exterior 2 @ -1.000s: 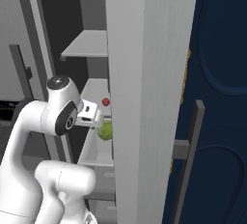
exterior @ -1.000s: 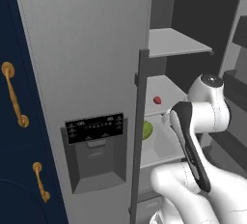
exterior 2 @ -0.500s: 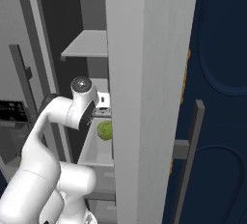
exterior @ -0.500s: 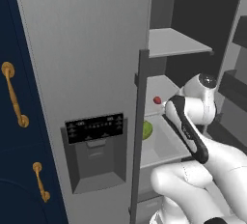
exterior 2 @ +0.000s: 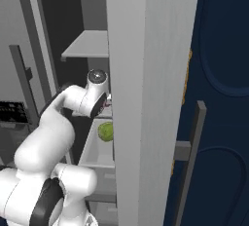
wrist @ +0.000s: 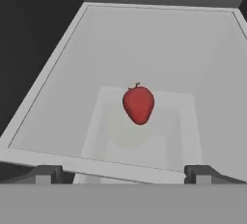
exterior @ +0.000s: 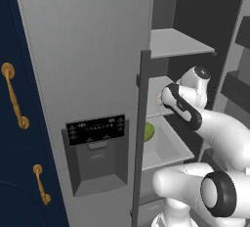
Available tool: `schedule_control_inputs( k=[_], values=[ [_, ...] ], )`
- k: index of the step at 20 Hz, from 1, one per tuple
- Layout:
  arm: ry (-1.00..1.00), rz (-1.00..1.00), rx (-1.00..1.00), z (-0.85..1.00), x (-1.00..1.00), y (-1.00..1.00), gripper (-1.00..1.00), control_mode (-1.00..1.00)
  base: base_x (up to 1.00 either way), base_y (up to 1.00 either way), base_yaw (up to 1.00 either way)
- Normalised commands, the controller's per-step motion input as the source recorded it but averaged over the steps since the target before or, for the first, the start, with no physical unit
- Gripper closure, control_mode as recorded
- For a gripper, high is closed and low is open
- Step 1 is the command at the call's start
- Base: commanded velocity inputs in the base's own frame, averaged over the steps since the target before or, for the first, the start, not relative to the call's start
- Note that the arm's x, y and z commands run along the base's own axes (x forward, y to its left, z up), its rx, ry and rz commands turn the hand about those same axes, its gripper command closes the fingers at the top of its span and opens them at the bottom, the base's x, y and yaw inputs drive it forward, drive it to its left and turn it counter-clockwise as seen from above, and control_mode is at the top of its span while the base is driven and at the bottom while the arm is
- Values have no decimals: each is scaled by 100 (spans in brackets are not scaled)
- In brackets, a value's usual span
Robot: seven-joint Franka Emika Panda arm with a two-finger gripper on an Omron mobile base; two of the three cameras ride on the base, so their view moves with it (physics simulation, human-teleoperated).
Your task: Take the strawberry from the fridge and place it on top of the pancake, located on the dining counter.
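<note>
Over the last second the arm has risen inside the open fridge (exterior: 97,50). Its pincer (wrist: 123,174) now stands wide and empty, and the strawberry (wrist: 138,104) lies on the glass shelf (wrist: 62,88) at twelve o'clock, apart, lined up for grasping.

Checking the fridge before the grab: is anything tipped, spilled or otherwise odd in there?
Nothing stands out. The small red strawberry lies alone on the clear glass shelf, with the round green fruit on the shelf below. The open tool hangs short of the strawberry.
</note>
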Motion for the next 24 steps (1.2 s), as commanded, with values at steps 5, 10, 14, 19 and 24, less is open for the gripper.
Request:
schedule_control_inputs(
  k=[5, 10, 14, 19, 24],
  values=[
    [-1, -1, 2, -13, 66, -11, -100, -100, 0, 0, 0],
    [0, 0, 0, -27, 37, 0, -100, -100, 0, 0, 0],
    [0, 0, 0, -23, 27, 0, -100, -100, 0, 0, 0],
    [0, 0, 0, -14, 6, 4, -100, -100, 0, 0, 0],
    [0, -1, 0, -20, 9, 22, -100, -100, 0, 0, 0]
  ],
)
